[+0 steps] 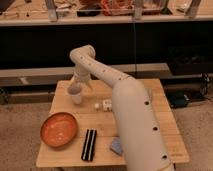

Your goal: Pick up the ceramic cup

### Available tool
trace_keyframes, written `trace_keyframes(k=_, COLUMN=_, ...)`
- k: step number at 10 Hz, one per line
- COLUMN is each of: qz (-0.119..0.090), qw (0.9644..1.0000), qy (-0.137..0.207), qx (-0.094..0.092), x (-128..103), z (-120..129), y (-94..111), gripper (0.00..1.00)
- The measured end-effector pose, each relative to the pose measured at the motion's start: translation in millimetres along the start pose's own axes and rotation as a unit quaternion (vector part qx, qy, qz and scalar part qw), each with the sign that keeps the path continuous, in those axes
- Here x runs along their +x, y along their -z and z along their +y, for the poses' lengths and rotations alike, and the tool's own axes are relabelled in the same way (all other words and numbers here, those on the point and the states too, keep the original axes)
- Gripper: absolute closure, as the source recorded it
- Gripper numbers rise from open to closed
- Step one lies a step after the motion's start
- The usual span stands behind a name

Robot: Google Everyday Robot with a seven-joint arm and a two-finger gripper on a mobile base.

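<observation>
The ceramic cup (75, 94) is a small cream cylinder standing upright at the back left of the wooden table (165, 127). My white arm reaches across from the lower right, bending over the table. My gripper (78, 84) hangs directly over the cup, down at its rim. The gripper's lower part merges with the cup's top, so I cannot make out whether it touches the cup.
A wide orange bowl (59, 130) sits at the front left. A black ridged bar (89, 145) and a grey-blue packet (117, 146) lie near the front edge. A small white cube (106, 105) and a white bit (96, 105) rest mid-table. Dark shelving stands behind.
</observation>
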Motion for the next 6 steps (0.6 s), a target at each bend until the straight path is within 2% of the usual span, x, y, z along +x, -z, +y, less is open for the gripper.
trace_keyframes(k=6, qz=0.002, qw=1.0000, qy=0.000, qx=0.000, x=3.9, z=-1.6, y=0.1, gripper=0.20)
